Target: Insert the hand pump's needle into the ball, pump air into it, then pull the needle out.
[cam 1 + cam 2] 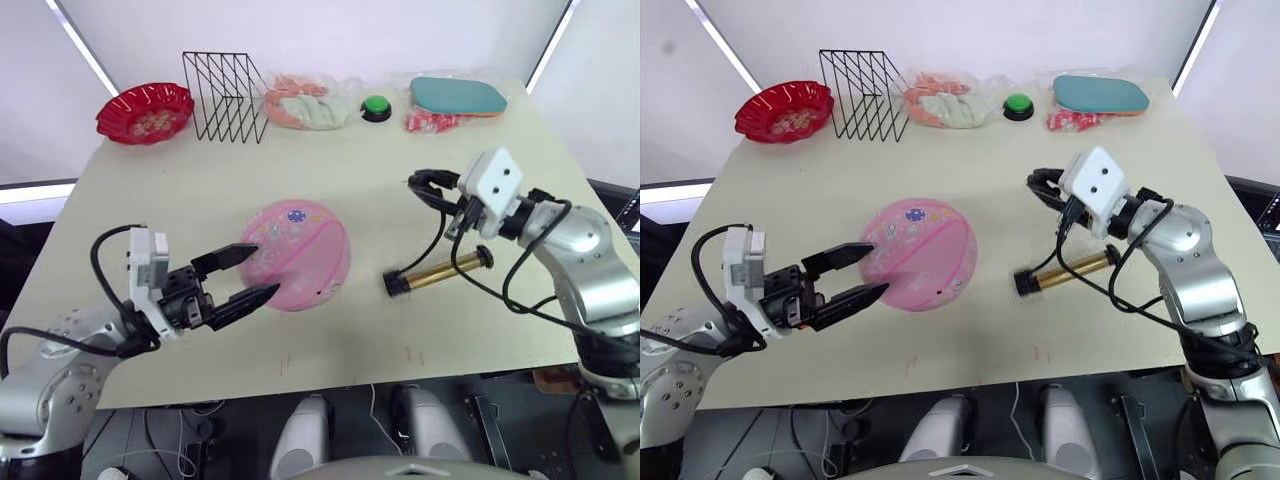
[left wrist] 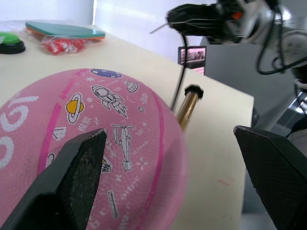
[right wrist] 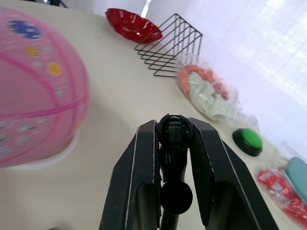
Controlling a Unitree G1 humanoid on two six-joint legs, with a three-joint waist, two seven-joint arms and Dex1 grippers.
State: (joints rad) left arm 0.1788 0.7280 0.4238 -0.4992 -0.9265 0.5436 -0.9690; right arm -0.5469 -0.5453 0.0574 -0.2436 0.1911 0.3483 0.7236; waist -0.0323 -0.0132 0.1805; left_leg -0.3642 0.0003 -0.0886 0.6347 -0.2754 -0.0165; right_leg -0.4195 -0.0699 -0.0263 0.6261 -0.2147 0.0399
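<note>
While the right tool [image 1: 1040, 183] is clamped on the black hose end, w/ the needle [image 2: 158, 28] sticking out past its tips toward the left, the step in hand looks like carrying that needle away from the ball [image 1: 919, 252], to let it go soon. To do it well: keep the needle clear of the ball — can't make out the valve in any view — then set the hose end down gently, no side load, since the pin is thin and would bend. Left tool [image 1: 865, 272] is spread wide at the ball's near-left side, one finger by the top edge, one low; contact unclear. Judging by this, it no longer has to steady the ball, as the needle is out.

Hand pump [image 1: 1064, 270] lies flat on the counter, right of the ball, a little apart from it. Long axis runs near-left to far-right, one black end facing the ball, other end toward the right arm. Hose loops up from it to the right tool.
</note>
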